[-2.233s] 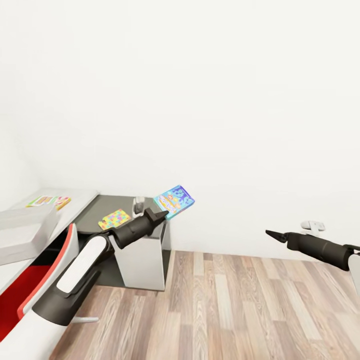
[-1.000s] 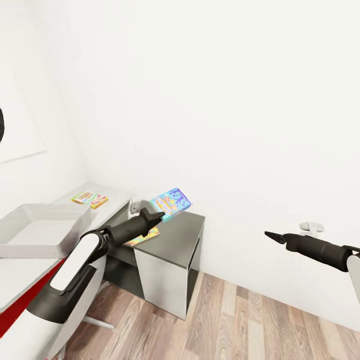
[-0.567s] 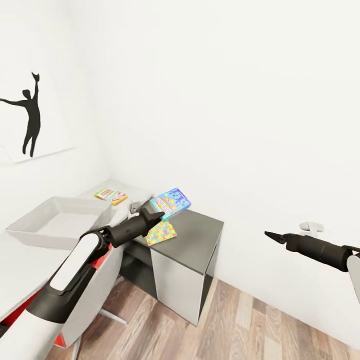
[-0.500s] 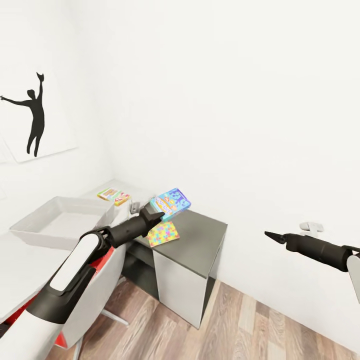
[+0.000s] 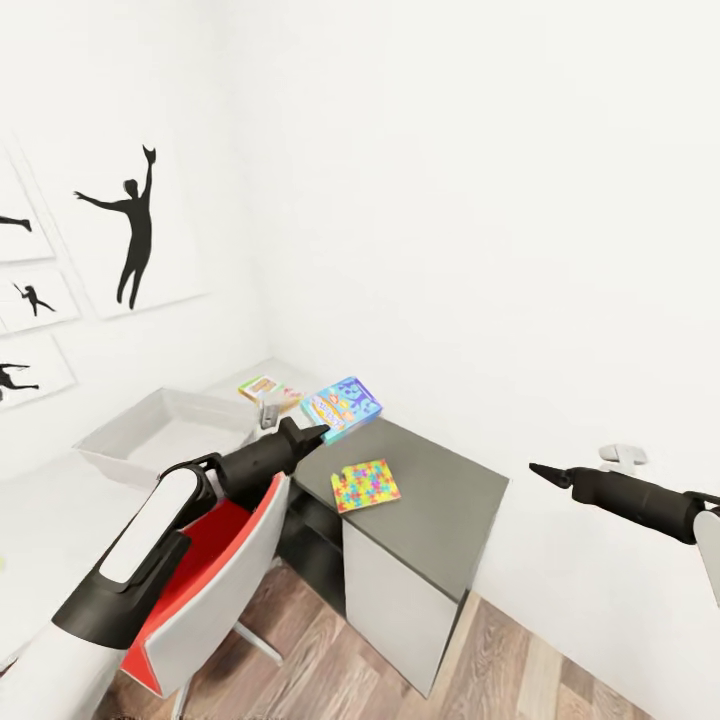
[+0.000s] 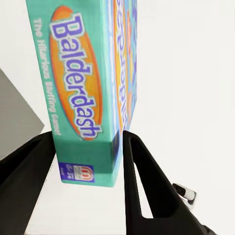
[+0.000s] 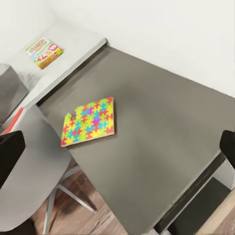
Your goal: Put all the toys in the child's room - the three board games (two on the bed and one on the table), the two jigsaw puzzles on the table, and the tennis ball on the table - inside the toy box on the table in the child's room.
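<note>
Two games: a teal Balderdash game (image 6: 90, 93) clamped in the left pincer (image 5: 313, 432), another (image 7: 44, 53) on the table (image 7: 161, 147); one multicoloured puzzle (image 7: 89, 121) at 9 o'clock of the open right pincer (image 5: 540, 468).

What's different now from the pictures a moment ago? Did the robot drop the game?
No. The camera swung left, so the whole view shifted: more wall pictures, a red chair and more of the toy box show now. That is the view turning, not things moving. The left gripper still holds the Balderdash game and the right gripper still hangs empty. The puzzle still lies on the table.
</note>
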You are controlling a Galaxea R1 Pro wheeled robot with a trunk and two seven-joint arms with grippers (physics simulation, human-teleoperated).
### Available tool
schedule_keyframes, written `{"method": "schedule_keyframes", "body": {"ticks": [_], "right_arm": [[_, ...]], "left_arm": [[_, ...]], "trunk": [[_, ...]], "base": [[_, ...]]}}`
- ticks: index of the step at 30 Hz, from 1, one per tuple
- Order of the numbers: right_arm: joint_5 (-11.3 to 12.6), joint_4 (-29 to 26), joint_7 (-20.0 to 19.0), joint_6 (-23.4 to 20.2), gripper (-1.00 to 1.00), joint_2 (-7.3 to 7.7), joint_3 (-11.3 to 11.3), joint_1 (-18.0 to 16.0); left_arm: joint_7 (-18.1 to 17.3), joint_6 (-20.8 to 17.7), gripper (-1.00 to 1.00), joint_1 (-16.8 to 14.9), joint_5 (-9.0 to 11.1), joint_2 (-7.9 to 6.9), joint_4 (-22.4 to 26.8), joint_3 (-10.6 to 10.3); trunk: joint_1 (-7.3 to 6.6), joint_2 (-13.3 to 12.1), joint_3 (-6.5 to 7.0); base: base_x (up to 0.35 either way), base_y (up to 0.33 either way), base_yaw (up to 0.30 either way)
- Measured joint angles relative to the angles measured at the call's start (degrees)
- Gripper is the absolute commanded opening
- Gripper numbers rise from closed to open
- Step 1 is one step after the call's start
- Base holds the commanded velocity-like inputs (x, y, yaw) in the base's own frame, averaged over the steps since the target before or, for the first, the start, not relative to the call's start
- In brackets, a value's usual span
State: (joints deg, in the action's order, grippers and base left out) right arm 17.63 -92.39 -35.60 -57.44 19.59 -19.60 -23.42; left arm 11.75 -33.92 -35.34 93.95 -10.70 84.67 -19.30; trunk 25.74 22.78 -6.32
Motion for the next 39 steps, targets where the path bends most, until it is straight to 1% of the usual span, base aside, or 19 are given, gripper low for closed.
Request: {"method": "schedule_keyframes", "body": {"ticks": [7,11,14,17,20,23,33,39], "right_arm": [[0.0,0.0,0.0,0.0,1.00,0.00,0.1,0.0],[0.0,0.0,0.0,0.0,1.00,0.00,0.1,0.0],[0.0,0.0,0.0,0.0,1.00,0.00,0.1,0.0],[0.0,0.0,0.0,0.0,1.00,0.00,0.1,0.0],[0.0,0.0,0.0,0.0,1.00,0.00,0.2,0.0],[0.1,0.0,0.0,0.0,1.00,0.00,0.2,0.0],[0.1,0.0,0.0,0.0,1.00,0.00,0.3,0.0],[0.0,0.0,0.0,0.0,1.00,0.00,0.3,0.0]], "left_arm": [[0.0,-0.1,-1.00,0.0,0.2,0.00,0.0,0.0],[0.1,-1.3,-1.00,0.0,0.3,0.04,0.1,0.0],[0.2,-2.1,-1.00,-0.1,0.2,0.06,0.2,0.4],[0.5,-2.8,-1.00,-0.1,-0.1,0.06,0.8,1.7],[1.9,-3.2,-1.00,0.0,-0.7,0.03,1.3,2.6],[3.4,-3.5,-1.00,0.0,-0.4,0.01,1.7,3.1],[4.9,-3.6,-1.00,0.1,-0.2,0.08,2.3,3.8],[5.0,-3.5,-1.00,0.5,-0.3,0.07,2.3,3.9]], "trunk": [[0.00,0.0,0.00],[0.00,0.0,0.00],[0.00,0.0,0.00],[0.00,0.0,0.00],[0.00,0.0,0.00],[0.00,0.0,0.00],[0.00,0.0,0.00],[-0.02,0.0,0.00]], "base": [[0.017,0.000,0.292],[0.005,0.000,0.293],[0.002,0.000,0.293],[0.001,0.000,0.293],[0.001,0.000,0.293],[0.000,0.000,0.293],[0.001,0.000,0.293],[0.136,0.000,0.293]]}}
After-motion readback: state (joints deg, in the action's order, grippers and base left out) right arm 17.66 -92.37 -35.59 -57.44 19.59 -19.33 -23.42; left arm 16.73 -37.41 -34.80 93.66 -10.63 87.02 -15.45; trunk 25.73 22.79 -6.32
